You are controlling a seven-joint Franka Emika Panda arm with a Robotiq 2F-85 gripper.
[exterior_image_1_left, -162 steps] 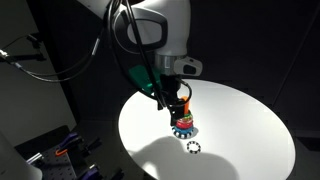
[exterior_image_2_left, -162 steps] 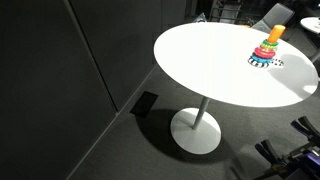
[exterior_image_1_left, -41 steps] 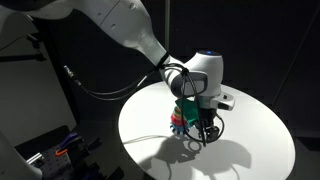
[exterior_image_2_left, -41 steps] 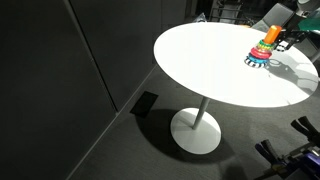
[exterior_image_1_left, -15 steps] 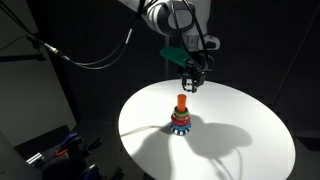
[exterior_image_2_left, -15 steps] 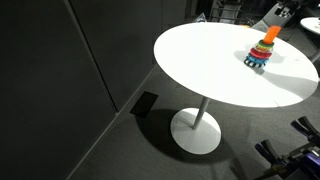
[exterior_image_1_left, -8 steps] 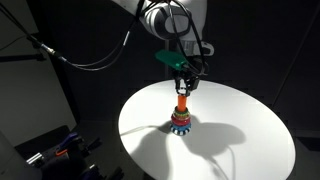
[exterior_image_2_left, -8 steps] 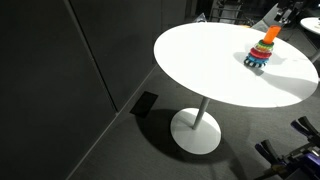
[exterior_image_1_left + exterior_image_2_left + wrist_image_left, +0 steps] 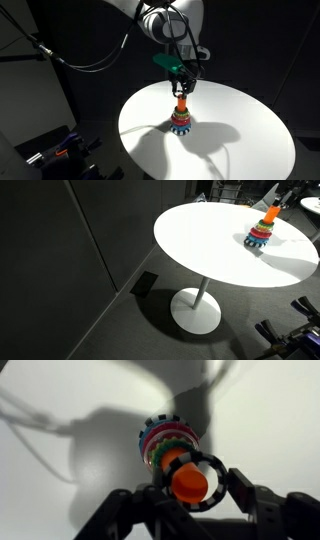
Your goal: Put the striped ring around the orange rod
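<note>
The orange rod [image 9: 182,103] stands upright on the round white table [image 9: 245,130], with coloured rings [image 9: 181,125] stacked around its foot. My gripper [image 9: 183,87] hangs straight over the rod's tip. In the wrist view the gripper [image 9: 197,493] is shut on the striped ring [image 9: 219,476], and the rod's top [image 9: 190,486] shows through the ring's hole, with the stacked rings [image 9: 168,438] beyond it. In an exterior view the rod [image 9: 271,215] and stack [image 9: 260,236] sit near the table's far edge.
The table [image 9: 200,240] rests on a single pedestal with a round foot [image 9: 196,310]. Arm cables [image 9: 90,62] hang to one side of the robot. Equipment [image 9: 50,150] stands on the floor beside the table. Dark walls surround the scene.
The gripper has picked up the striped ring from the table and brought it to just over the rod's tip. The stack has moved slightly.
</note>
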